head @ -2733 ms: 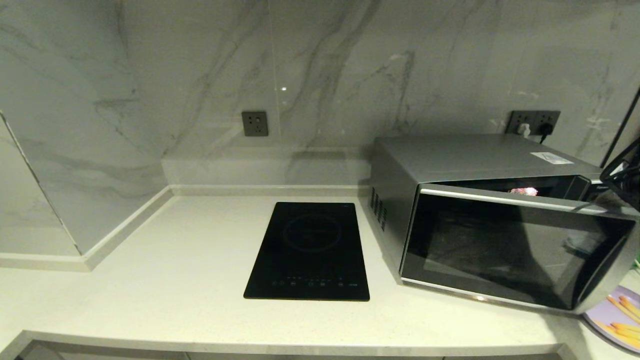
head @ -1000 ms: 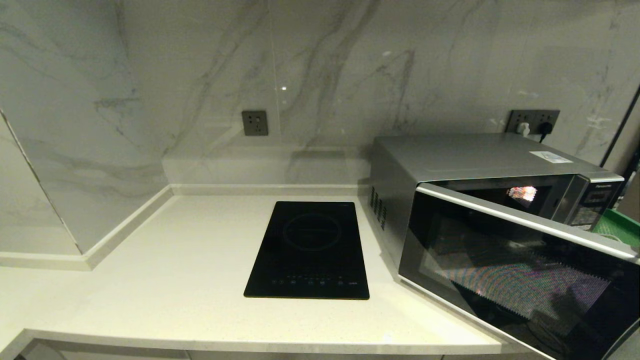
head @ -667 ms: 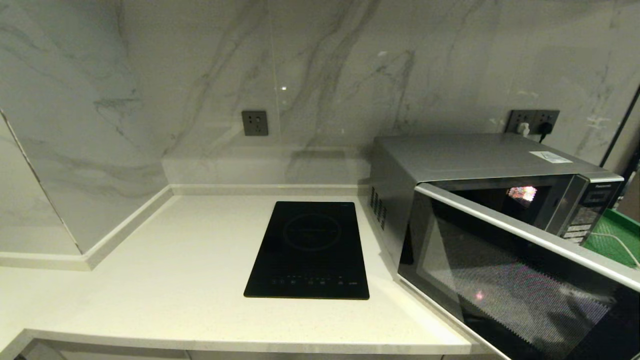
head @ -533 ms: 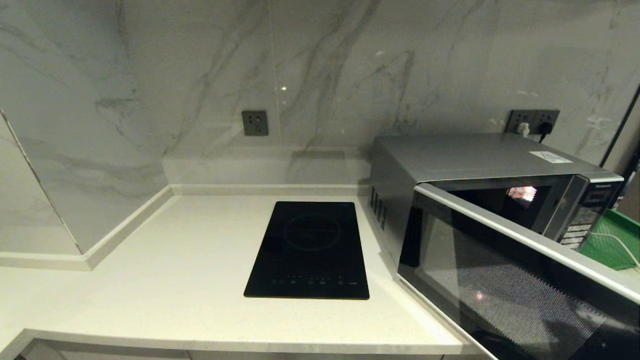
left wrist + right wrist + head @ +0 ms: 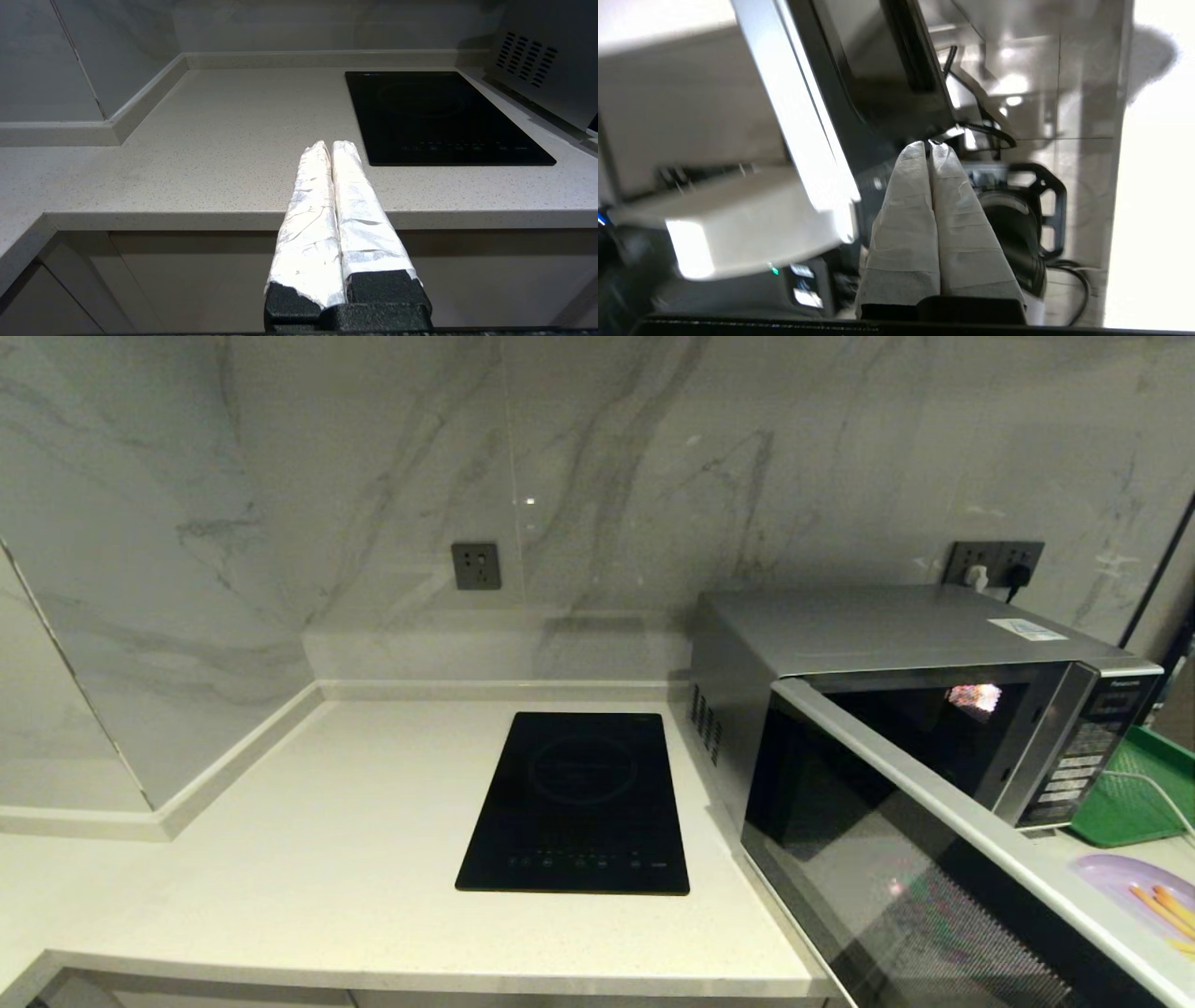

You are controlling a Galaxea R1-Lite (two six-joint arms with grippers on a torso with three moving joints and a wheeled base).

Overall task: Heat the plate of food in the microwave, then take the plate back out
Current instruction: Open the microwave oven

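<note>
The microwave (image 5: 924, 691) carries a small brand name at the top of its button panel (image 5: 1088, 747), too small to read; the white sticker (image 5: 1030, 629) on its top is likewise illegible.

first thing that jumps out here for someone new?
The microwave at the right of the counter, its dark glass door swung wide open toward the camera. Next, the plate of food on the counter at the far right, in front of a green tray, not yet inside. The black induction hob sits mid-counter; the right gripper, jaws shut, is by the door's edge.
</note>
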